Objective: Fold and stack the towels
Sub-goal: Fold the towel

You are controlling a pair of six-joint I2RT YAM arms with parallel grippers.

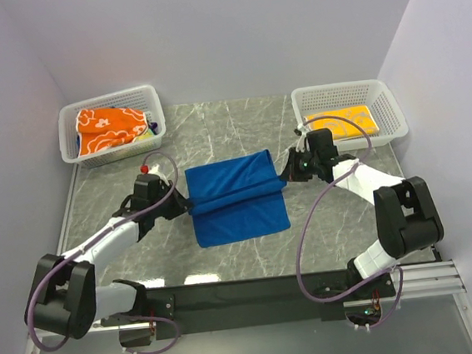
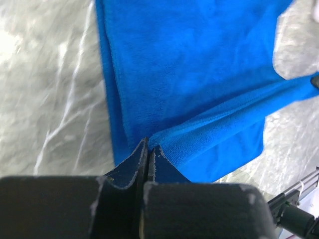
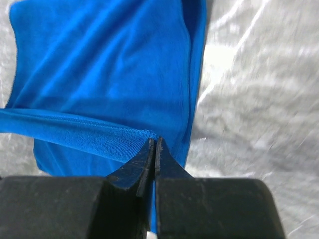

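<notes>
My L gripper (image 2: 148, 147) & R gripper (image 3: 153, 144) both pinch tight on plain soft blue cloth towel (image 1: 236, 198), mid grey marble table (image 1: 252, 255). Only top cam shows orange flowery towel (image 1: 110, 129), table's back-left.

No writing, label, brand, number or sign is legible anywhere in these views; the patterned cloths carry only decorative shapes.

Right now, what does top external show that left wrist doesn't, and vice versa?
Top external only: left white plastic mesh basket holding an orange flowered cloth towel, right mesh basket holding a yellow cloth towel. Left wrist only: how the left end effector pinches a raised towel edge. Both: plain royal blue cloth towel on grey marble table.
</notes>
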